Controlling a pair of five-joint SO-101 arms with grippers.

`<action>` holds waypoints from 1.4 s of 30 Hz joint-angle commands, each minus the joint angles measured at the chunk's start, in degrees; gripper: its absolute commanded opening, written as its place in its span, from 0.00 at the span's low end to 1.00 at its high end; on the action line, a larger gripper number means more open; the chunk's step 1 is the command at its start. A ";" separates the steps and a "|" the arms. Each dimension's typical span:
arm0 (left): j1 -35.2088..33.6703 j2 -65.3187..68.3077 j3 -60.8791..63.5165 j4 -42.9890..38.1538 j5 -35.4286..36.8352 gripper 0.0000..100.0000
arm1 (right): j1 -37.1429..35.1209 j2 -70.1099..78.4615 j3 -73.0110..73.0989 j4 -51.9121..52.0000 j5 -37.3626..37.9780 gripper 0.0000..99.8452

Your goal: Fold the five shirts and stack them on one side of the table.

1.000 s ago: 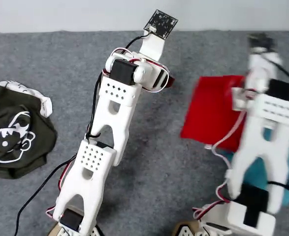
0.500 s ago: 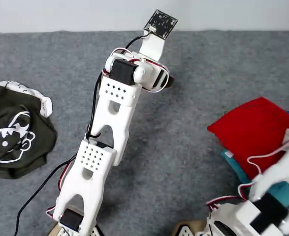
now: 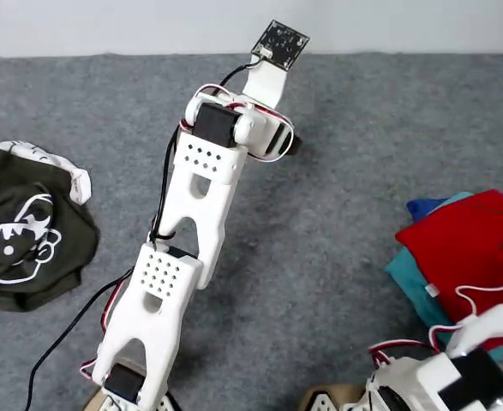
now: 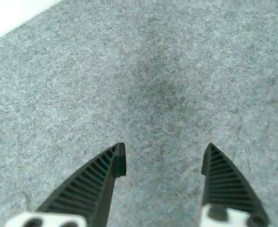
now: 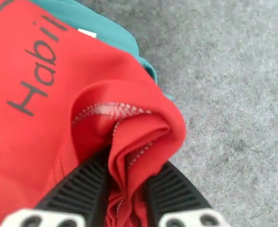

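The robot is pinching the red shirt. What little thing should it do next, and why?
Probably open the right gripper and let go. The red shirt already lies on the teal shirt in the pile, with one fold pinched in that gripper. The dark shirt lies apart, not yet on the pile.

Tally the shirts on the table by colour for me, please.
red shirt: 1
teal shirt: 1
blue shirt: 1
dark green shirt: 1
Total: 4 shirts. The white fabric edging the dark green shirt may be a fifth; I cannot tell.
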 commanded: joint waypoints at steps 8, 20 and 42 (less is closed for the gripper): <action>6.51 -18.29 0.40 1.14 0.18 0.26 | 2.68 -3.38 -7.91 13.41 -5.63 0.27; 26.73 -28.22 46.46 0.79 -0.35 0.26 | -19.47 -24.75 -11.69 32.13 -4.04 0.27; 24.53 -13.45 71.34 0.88 -0.26 0.26 | -38.46 -41.45 8.35 29.67 -0.53 0.27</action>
